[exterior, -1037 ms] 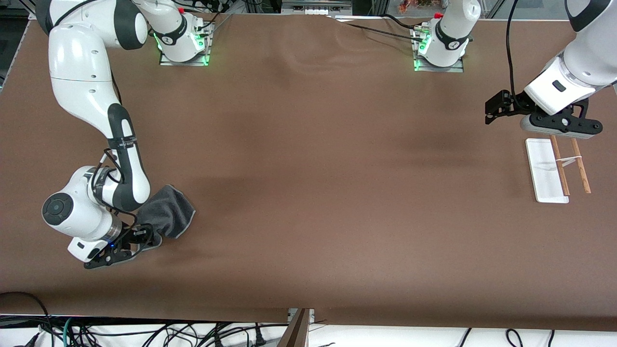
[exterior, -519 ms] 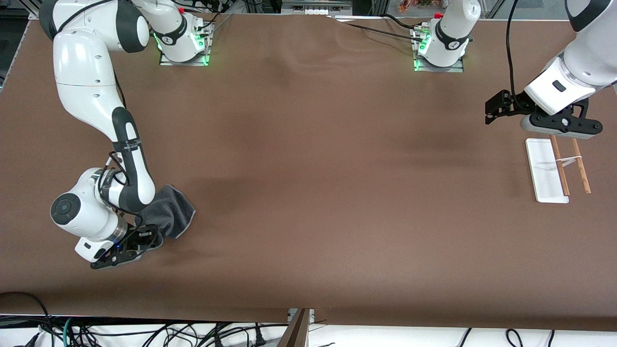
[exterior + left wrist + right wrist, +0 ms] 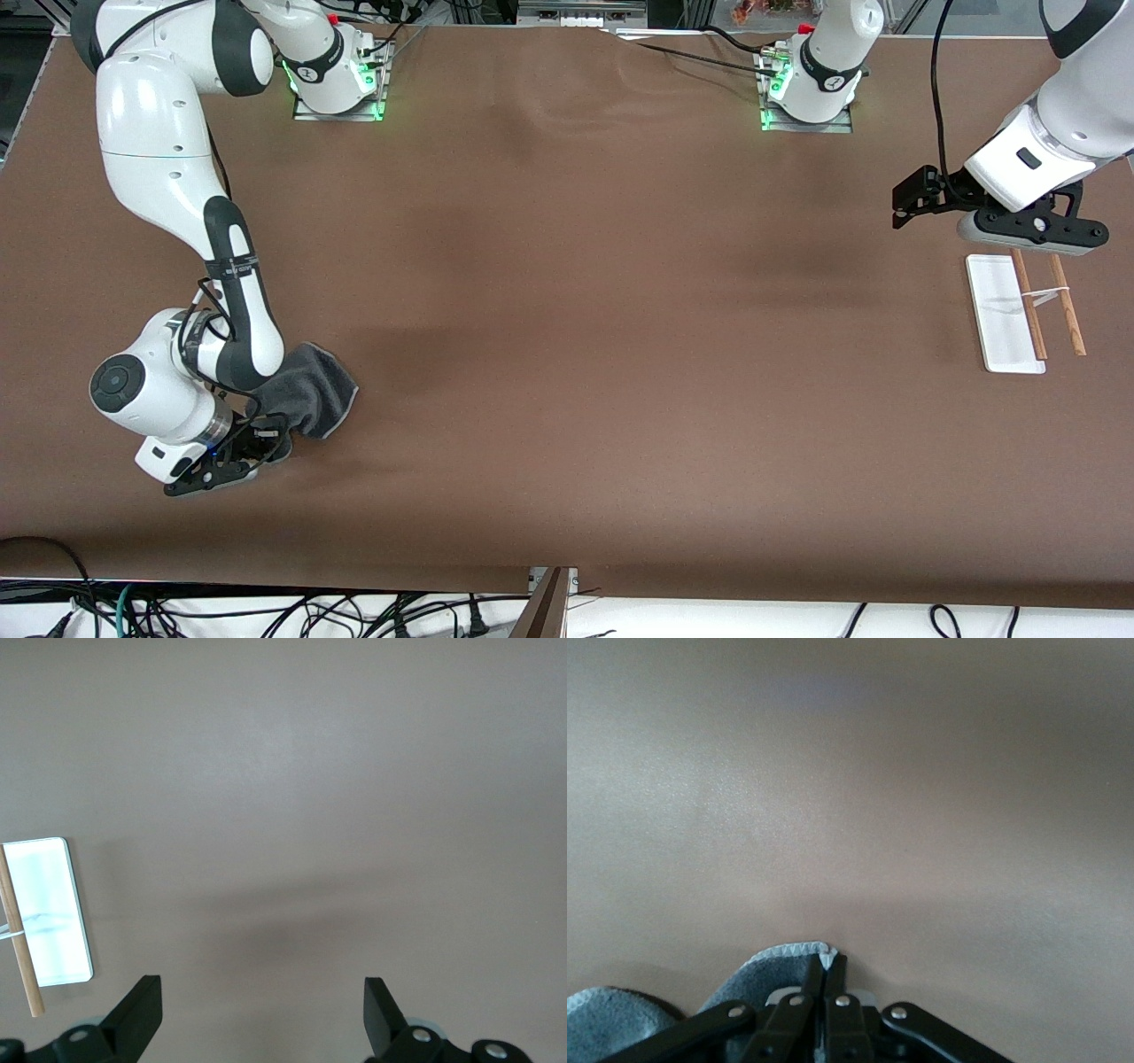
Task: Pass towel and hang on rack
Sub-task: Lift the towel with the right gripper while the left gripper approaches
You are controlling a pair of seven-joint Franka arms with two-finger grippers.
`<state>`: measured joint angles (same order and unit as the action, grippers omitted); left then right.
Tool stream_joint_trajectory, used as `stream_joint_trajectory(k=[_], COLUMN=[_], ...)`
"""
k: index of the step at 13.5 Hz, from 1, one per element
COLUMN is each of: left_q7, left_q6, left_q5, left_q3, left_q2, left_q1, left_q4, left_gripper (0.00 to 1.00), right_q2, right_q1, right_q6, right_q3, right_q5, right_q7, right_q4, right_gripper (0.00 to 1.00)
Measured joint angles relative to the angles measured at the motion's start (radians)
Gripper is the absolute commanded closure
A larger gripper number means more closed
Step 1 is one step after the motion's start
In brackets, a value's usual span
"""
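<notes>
Towel (image 3: 310, 399) corner in right gripper (image 3: 257, 443)

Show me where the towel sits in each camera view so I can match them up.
Front view: the towel lies on the table at the right arm's end, under the right claw, which is shut on its edge.
Right wrist view: a grey corner pinched between the shut fingers.
Left wrist view: not in it; only the rack shows.
Shared landmark: the brown table.

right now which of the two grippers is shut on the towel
The right gripper, at the right arm's end of the table, is pinched shut on the towel corner. The left gripper waits open above the rack, holding nothing.
</notes>
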<state>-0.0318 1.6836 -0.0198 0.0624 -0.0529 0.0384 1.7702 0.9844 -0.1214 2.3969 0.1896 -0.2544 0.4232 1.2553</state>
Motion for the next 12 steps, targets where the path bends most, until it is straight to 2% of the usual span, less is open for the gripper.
stream_joint_trajectory(k=[3,7,12], left_q7=[0.000,0.000,0.000], left_q6=[0.000,0.000,0.000], left_q5=[0.000,0.000,0.000], left_q3=[0.000,0.002,0.000], left_q2=[0.000,0.000,0.001], left_q1=[0.000,0.000,0.000], left_q4=[0.000,0.000,0.000], left_gripper=[0.00,0.00,0.00], right_q2=[-0.025,-0.125,-0.190], right_q1=[0.000,-0.005,-0.006], right_q6=[-0.151,-0.385,-0.693], right_q3=[-0.006,-0.027,-0.112], right_q5=[0.000,-0.014,-0.047], right_q7=[0.001,-0.021,-0.263], right_q4=[-0.033,-0.065,-0.175], right_gripper=[1.00,1.00,1.00])
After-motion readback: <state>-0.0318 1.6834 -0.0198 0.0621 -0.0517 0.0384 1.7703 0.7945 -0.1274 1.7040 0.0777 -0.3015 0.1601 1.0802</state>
